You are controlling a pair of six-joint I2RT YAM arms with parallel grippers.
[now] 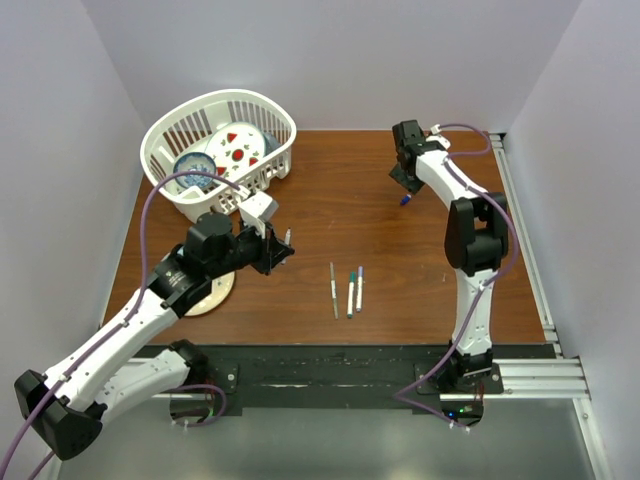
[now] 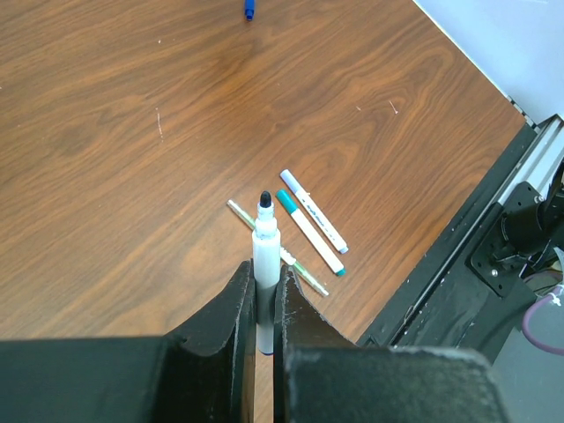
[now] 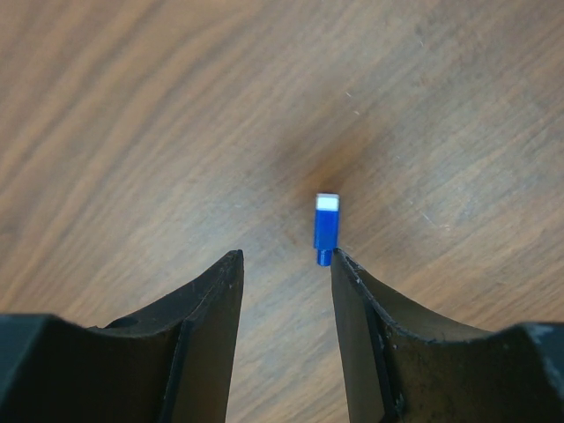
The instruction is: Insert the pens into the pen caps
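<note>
wooden table [image 1: 340,190]; my wrist views tell me left gripper [image 2: 262,271] clamps a pen [image 2: 265,242], right gripper [image 3: 284,257] gapes beside a blue cap [image 3: 325,225].

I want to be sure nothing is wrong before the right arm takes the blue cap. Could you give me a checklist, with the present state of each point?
1. Left gripper shut on the uncapped pen: ok.
2. Pen tip bare and pointing away from the gripper: ok.
3. Right gripper open: ok.
4. Blue cap centred in the right gripper's gap: not ok, it sits off to one side.
5. Which end of the cap is open: cannot tell.
6. Three other pens lying well away from the cap: ok.
</note>
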